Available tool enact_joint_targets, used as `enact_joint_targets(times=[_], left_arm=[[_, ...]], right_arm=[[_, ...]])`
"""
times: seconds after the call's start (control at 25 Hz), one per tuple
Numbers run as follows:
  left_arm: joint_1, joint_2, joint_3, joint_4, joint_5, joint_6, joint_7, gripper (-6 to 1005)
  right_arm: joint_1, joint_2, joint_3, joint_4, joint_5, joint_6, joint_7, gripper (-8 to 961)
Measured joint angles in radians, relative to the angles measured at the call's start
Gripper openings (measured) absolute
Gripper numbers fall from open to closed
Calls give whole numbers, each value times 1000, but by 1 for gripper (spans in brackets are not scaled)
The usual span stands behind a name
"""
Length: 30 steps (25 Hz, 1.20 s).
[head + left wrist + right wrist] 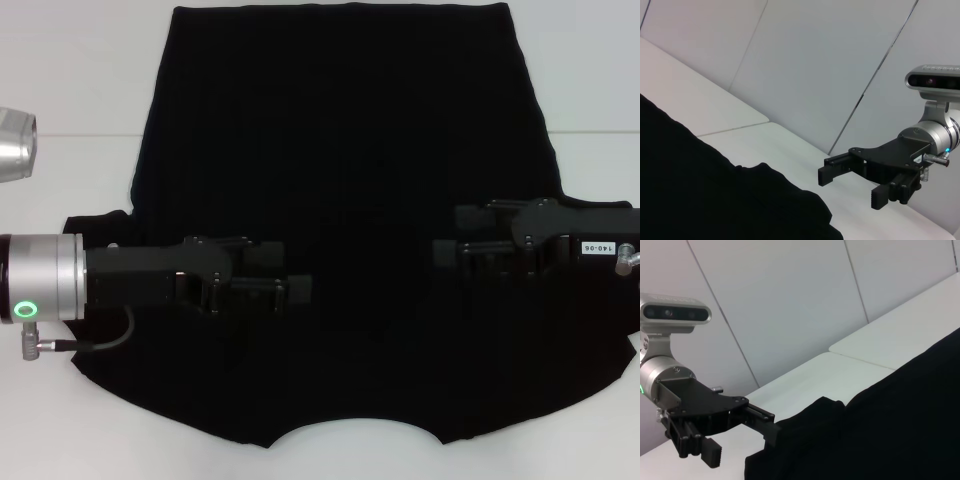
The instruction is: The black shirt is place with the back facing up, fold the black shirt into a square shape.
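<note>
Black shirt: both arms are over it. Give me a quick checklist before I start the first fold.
1. Is the shirt spread flat, neckline toward the robot: ok.
2. Is the left gripper over the cloth with jaws open: ok.
3. Is the right gripper over the cloth with jaws open: ok.
4. Is cloth between either pair of jaws: no.
5. Is the whole shirt on the table: cannot tell; its far and right edges reach the head view's border.
</note>
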Motion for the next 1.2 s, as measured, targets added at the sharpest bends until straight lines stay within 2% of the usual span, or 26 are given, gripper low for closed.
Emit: enact_joint_targets(times=[0.24, 0.44, 0.68, 0.88, 1.2], left_arm=[[3, 4, -41, 2, 2, -28, -36, 859], [36, 11, -145, 0, 10, -167, -176, 858], [76, 18, -263, 9, 10, -222, -242, 858], [114, 27, -274, 46, 37, -291, -355, 858], [134, 31, -286, 139, 183, -333, -503, 859]], right_arm=[[1, 2, 9, 0, 5, 2, -2, 881], [2, 3, 22, 0, 5, 3, -8, 882], [16, 4, 28, -2, 5, 4, -6, 882], [30, 4, 28, -2, 5, 19, -3, 881], [47, 5, 28, 0, 5, 40, -2, 881]])
